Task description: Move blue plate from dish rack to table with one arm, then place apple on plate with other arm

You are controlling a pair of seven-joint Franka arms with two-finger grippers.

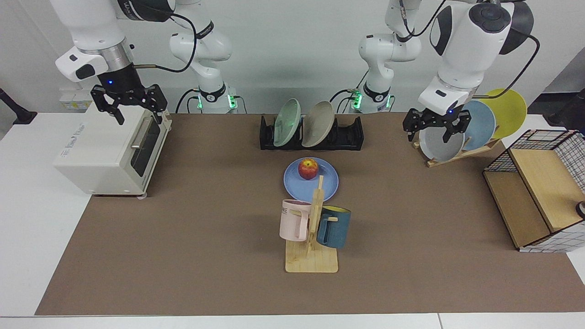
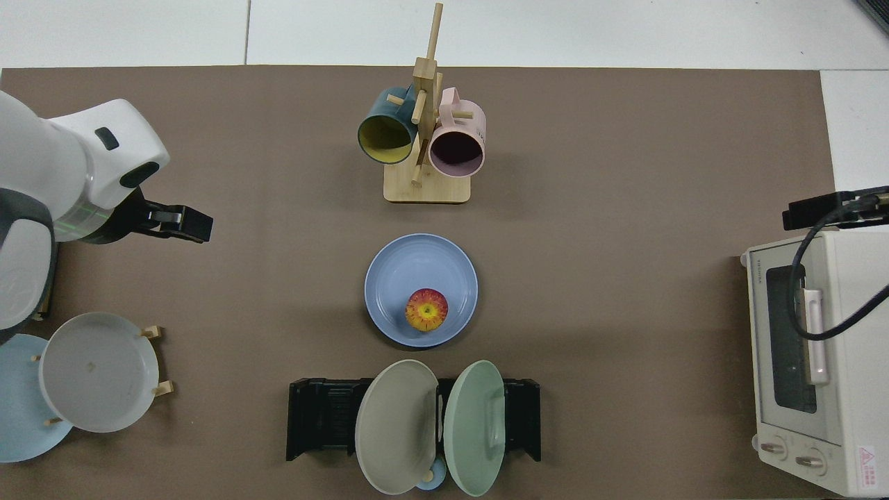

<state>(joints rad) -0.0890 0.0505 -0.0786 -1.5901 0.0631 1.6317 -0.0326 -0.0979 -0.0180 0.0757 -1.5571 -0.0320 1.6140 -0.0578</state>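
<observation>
The blue plate [image 1: 311,184] lies flat on the brown mat of the desk [image 1: 183,256], just in front of the black dish rack [image 1: 312,133] and clear of its slots. The apple [image 1: 308,168] sits upright on the plate, toward the edge nearest the rack; in the top view the apple [image 2: 426,310] lies wholly within the rim of the plate [image 2: 421,289]. Both stages of the task therefore appear complete: the plate is out of the rack and on the desk, and the apple is on the plate. The rack holds only a pale green plate [image 1: 287,122] and a beige plate [image 1: 318,123], both leaning in the dividers. The right hand [image 1: 127,103] hangs above the top of the toaster oven [image 1: 109,141], well apart from the plate; its fingers are spread and hold nothing. The left hand [image 1: 436,125] hangs in front of the grey plate [image 1: 439,142] on the slanted wooden plate stand [image 1: 459,153], also well apart from the blue plate; its fingers are spread and empty. In the top view the left hand [image 2: 177,223] shows at the edge beside that stand. The wooden mug tree [image 1: 312,237] with a pink mug [image 1: 295,220] and a teal mug [image 1: 333,227] stands in front of the plate and touches nothing of the task. No step appears outstanding beyond parking the arms.
</observation>
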